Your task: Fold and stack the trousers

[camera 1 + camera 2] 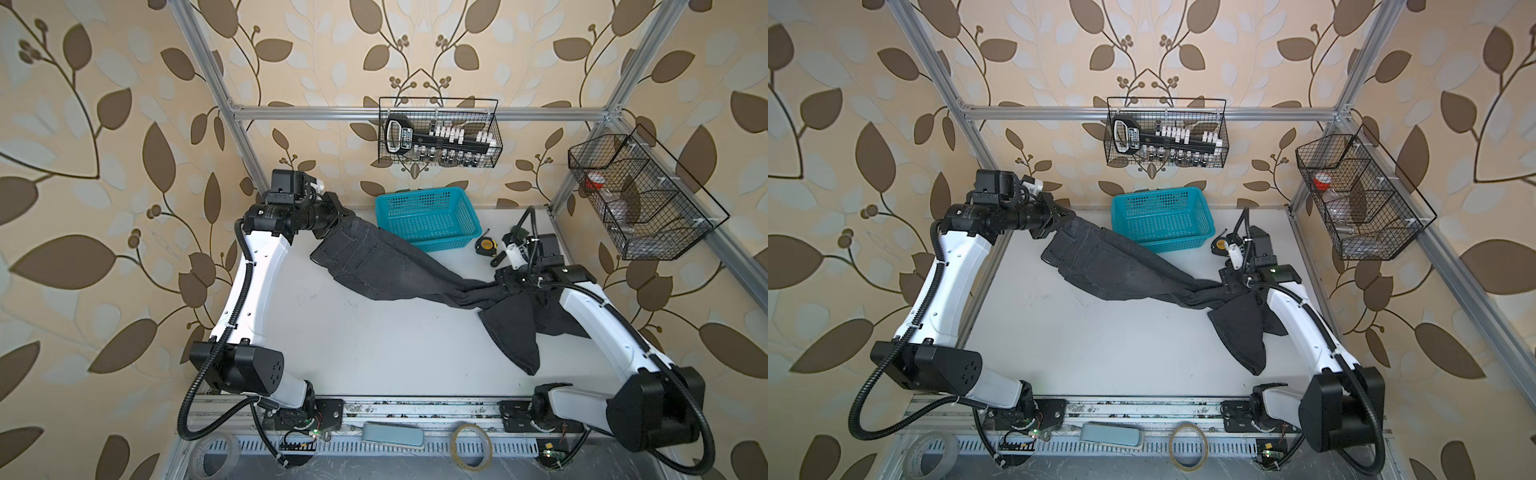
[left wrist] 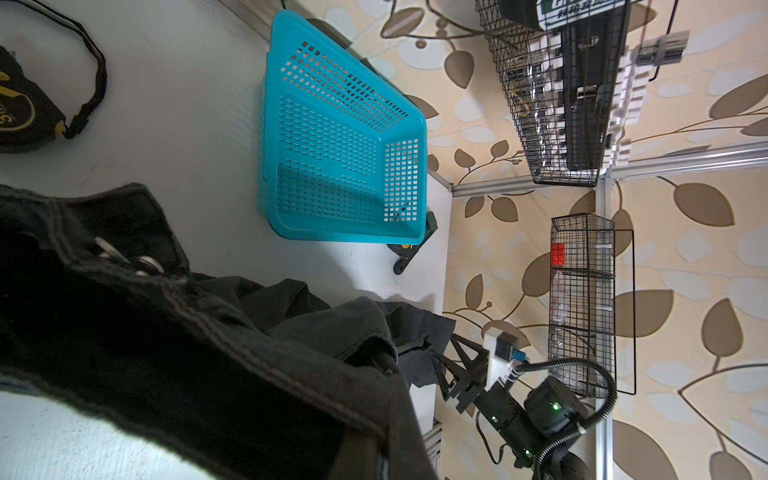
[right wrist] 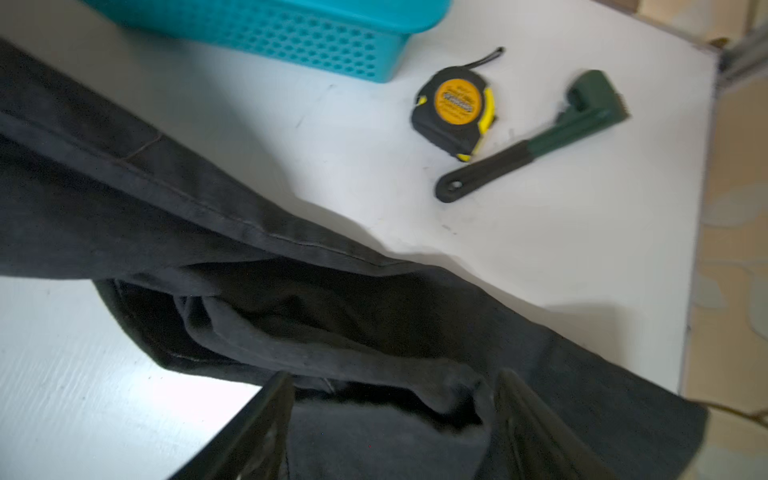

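Dark denim trousers point(image 1: 374, 262) are seen stretched diagonally across the white table point(image 1: 374, 345), from rear L to the R side. The waistband is clamped by the L gripper point(image 1: 341, 218), jaws closed tight on the cloth, w/ the waist end held up off the table just beside the teal basket point(image 1: 446, 242). At the other end, the bunched legs are straddled by the R gripper point(image 3: 395, 376). Its fingers point(image 3: 270, 411) are spread wide in the R wrist view, cloth lying slack btwn them, not pinched. Leg ends are fanned out on the table beside the R arm point(image 1: 594, 316). A tape measure point(image 3: 455, 108) and a green-headed tool point(image 3: 540, 141) are seen nr the basket, clear of the cloth.
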`<state>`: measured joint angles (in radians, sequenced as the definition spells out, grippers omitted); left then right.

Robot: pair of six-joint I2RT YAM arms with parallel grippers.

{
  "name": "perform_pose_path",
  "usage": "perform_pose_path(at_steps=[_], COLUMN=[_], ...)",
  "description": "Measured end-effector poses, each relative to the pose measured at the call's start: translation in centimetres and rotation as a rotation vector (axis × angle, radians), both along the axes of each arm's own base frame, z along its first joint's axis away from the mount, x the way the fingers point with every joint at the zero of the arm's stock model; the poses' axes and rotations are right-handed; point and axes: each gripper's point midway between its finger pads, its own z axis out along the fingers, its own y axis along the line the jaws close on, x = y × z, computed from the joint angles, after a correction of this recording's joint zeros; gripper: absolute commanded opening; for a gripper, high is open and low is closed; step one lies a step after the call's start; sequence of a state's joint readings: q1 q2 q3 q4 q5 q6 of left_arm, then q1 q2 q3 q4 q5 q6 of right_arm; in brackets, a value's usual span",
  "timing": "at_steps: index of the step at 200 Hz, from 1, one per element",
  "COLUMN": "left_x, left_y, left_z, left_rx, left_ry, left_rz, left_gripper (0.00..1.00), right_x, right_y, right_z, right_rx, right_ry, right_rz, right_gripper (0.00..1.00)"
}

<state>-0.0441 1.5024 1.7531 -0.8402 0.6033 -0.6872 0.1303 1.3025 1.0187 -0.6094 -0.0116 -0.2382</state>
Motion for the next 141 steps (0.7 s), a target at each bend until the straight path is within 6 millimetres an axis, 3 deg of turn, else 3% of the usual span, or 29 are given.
perform_pose_path(at_steps=[22, 67, 109, 141], left_x=[0.4, 0.5, 0.5, 0.4], left_y=[-0.1, -0.2, -0.3, -0.3], left_z=[-0.1, -0.2, -1.0, -1.4], left_rx=[0.003, 0.000, 0.007, 0.012], left_ry=[-0.008, -0.016, -0.004, 0.001], left_rz=[-0.005, -0.016, -0.027, -0.036], left_gripper=[0.00, 0.00, 0.00, 0.00], right_x=[0.9, 2.4, 3.1, 4.4], right_y=[3.4, 10.1, 11.2, 12.1], right_z=[-2.4, -5.3, -9.2, -10.2], right_rx=[-0.008, -0.036, -0.071, -0.071], right_ry=[0.062, 0.092, 0.154, 0.144], right_rz=[0.164, 0.459, 0.525, 0.537], right_gripper=[0.77, 0.77, 0.74, 0.69])
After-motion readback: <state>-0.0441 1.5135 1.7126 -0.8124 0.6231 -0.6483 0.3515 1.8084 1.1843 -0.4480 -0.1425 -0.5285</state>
